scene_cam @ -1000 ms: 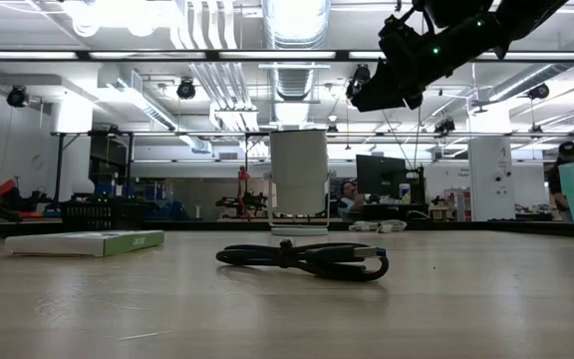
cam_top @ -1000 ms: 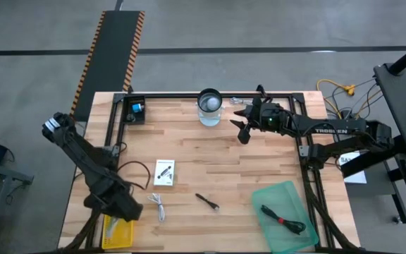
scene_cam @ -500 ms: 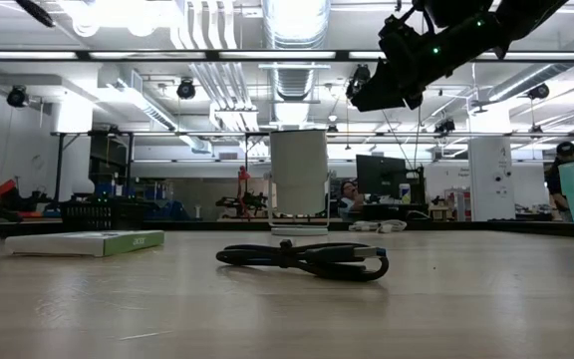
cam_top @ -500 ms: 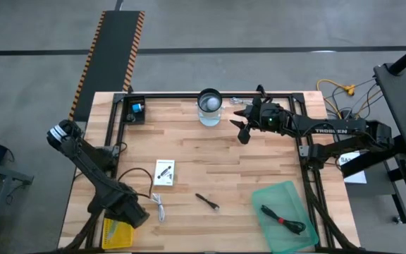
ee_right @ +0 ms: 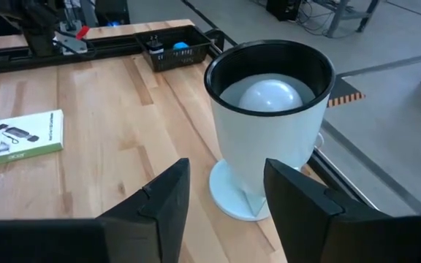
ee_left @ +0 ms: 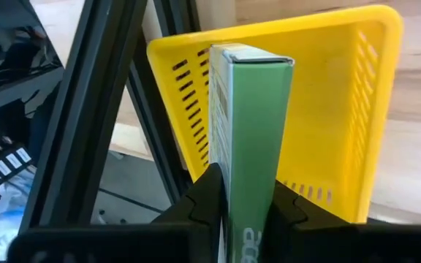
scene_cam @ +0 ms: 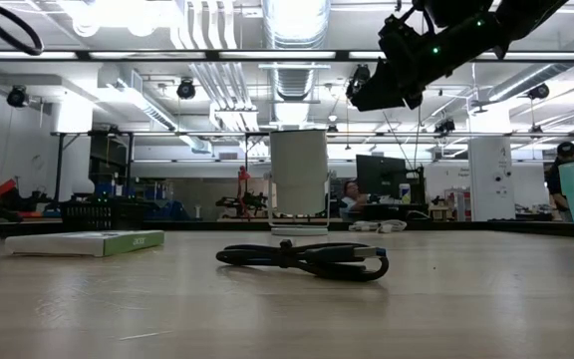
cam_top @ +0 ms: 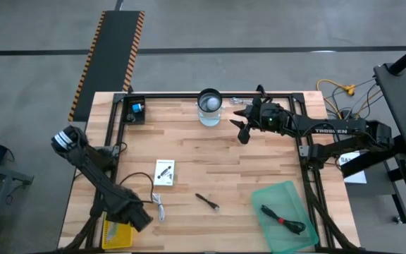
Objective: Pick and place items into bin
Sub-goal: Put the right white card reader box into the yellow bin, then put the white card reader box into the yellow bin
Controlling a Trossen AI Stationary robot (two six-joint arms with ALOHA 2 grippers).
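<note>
Left gripper (ee_left: 243, 208) is pinching a green-edged white box (ee_left: 251, 131) upright over the yellow bin (ee_left: 342, 109), jaws nearly closed on the box's thin sides; in the high view this is the lower left corner of the frame, gripper (cam_top: 134, 216) sitting just above the bin (cam_top: 115, 234). Judging the step as the drop: doing it well means keeping the box centred between the slotted walls, lowering it inside the rim, then opening only enough to let it slide out flat rather than catching on the table's black frame rail (ee_left: 86, 109) beside the bin. Other items are lying loose on the wooden table (cam_top: 259, 162): a second white printed packet (cam_top: 164, 172) centre-left, a short white cable (cam_top: 159, 207) below it, a small folded black USB cable (cam_top: 207, 202) lower centre, and a black cable with red tip (cam_top: 282, 219) already lying in the green bin (cam_top: 263, 201) at lower right. Right gripper (ee_right: 221, 197) is hovering, fingers partly apart and holding nothing, next to the white cup with dark rim (ee_right: 269, 124) at upper centre. Readable writing: "acer" on the packet's green edge in the low view (scene_cam: 118, 239), "TROSSEN" on the right arm (cam_top: 328, 130); the letters on the held box are cut off.
</note>
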